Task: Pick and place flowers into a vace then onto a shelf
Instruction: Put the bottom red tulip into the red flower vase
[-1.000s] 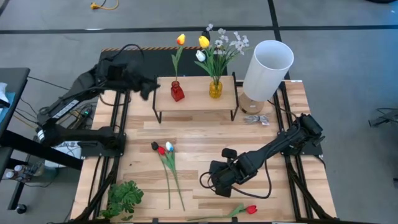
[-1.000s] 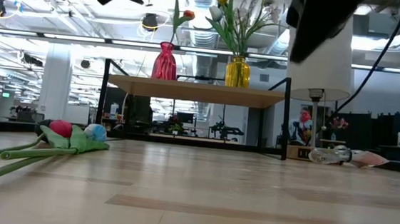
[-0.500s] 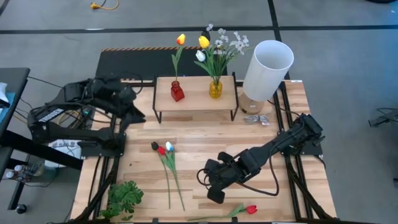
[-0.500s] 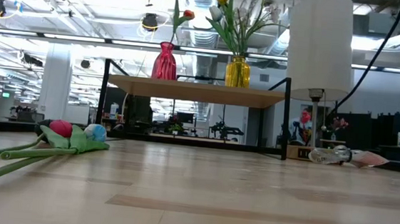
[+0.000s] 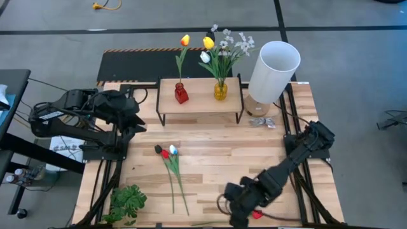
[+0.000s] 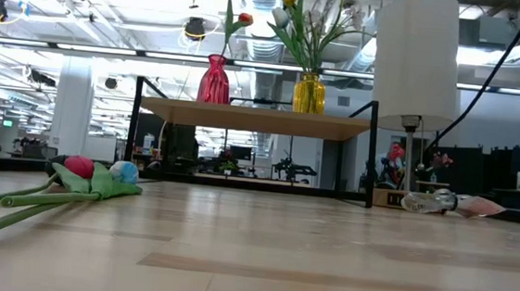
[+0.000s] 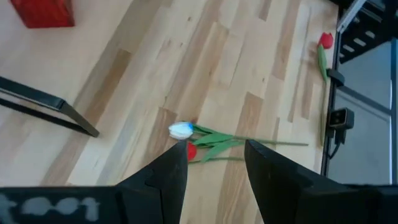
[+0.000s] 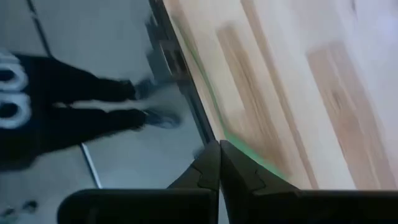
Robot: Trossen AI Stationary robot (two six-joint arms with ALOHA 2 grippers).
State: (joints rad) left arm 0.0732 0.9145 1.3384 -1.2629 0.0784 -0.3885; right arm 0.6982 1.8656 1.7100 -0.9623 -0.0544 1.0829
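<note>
1. The shelf stands at the table's far edge, carrying a red vase and a yellow vase, both holding flowers.
2. Loose tulips lie in front of the shelf; a red tulip lies at the near edge.
3. The left hand, fingers apart and empty, hovers left of the shelf.
4. The right hand, fingers together, hovers over the red tulip.

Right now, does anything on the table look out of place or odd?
Yes: a lone red tulip lies at the table's front edge, below the shut right gripper, apart from the loose tulips mid-table. Nothing looks spilled or broken.
</note>
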